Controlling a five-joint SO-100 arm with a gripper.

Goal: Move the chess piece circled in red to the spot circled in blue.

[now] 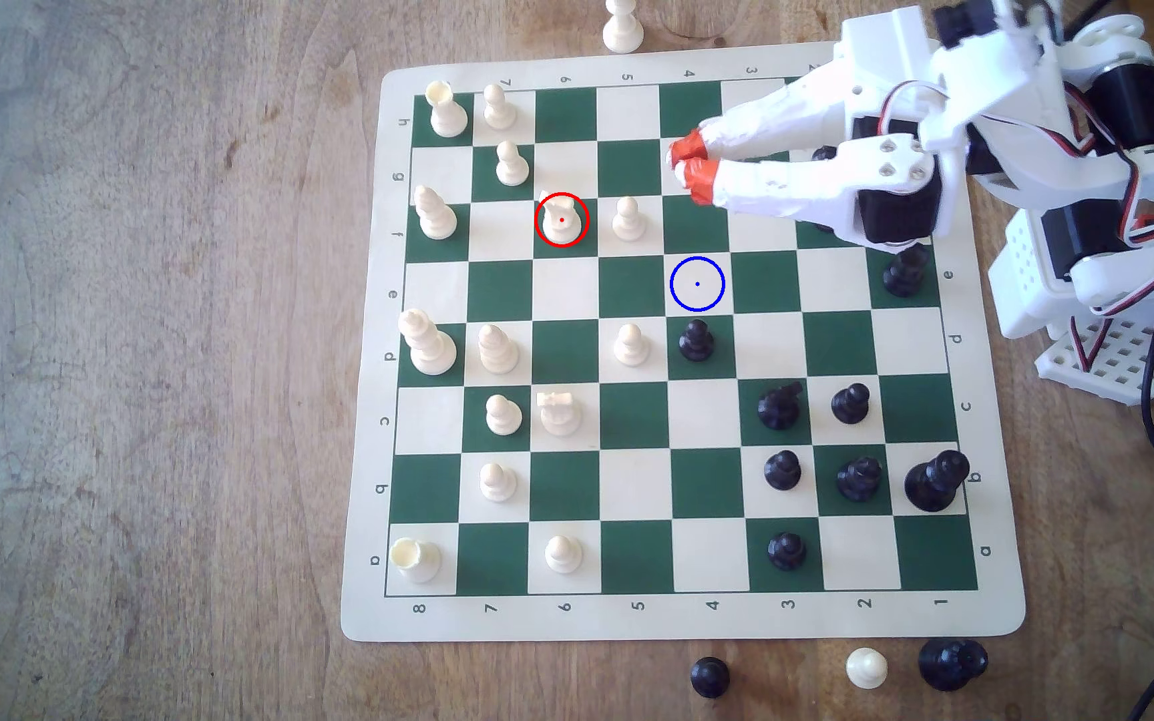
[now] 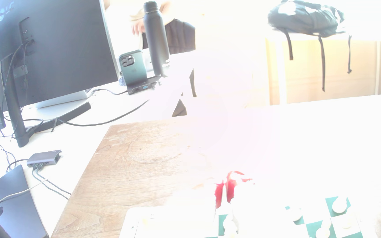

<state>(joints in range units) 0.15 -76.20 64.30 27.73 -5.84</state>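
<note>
My gripper [image 1: 684, 161], two white printed fingers capped in red-orange tape, hangs over the board near the g4 square, its tips drawn together with nothing between them; in the wrist view the same red tips [image 2: 225, 191] read as nearly touching, though glare washes out most of that picture. The small cream-white plastic knight with the notched horse-head top [image 1: 561, 218] stands upright on a green square at f6, ringed in thin red, well apart from my fingertips and to the exterior view's left of them. Just beside it, toward the exterior view's right, stands a round-headed cream pawn [image 1: 627, 218] on f5. The cream-coloured board square marked by a blue ring and centre dot [image 1: 697, 283] lies at e4, bare, with a black pawn [image 1: 696, 340] on the green square next to it at d4. The green-and-cream roll-up chess mat [image 1: 366, 485] lies flat on a worn brown wooden table [image 1: 144, 346]. A second cream knight with its head turned sideways [image 1: 559, 410] stands at c6. Cream pieces occupy the files toward the exterior view's left, black pieces the corner toward its lower right. Off the mat: one cream piece [image 1: 622, 26] beyond the far border, and a black pawn [image 1: 709, 676], a cream pawn [image 1: 865, 667] and a larger black piece [image 1: 952, 664] along the near edge.
</note>
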